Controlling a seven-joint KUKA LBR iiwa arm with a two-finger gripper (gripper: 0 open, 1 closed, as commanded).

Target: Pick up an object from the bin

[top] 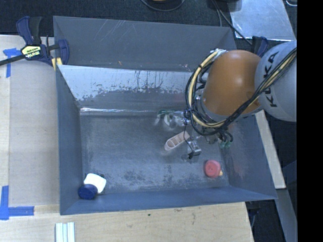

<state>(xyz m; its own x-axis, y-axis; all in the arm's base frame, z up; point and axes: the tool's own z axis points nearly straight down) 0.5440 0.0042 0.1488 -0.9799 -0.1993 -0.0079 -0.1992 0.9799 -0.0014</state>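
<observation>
Gripper (191,150), below orange cover (229,82): found right of centre in bin (69,135), just beside tan elongated piece (174,142) (open or closed, could not tell). Red round item (212,169) logged nearby; white-and-blue item (93,185) in near-left corner.

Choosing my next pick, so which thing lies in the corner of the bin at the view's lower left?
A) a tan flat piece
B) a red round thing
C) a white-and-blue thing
C: the white-and-blue thing sits alone in that corner, while the red round thing and the tan flat piece lie to the right, near the hand.
</observation>
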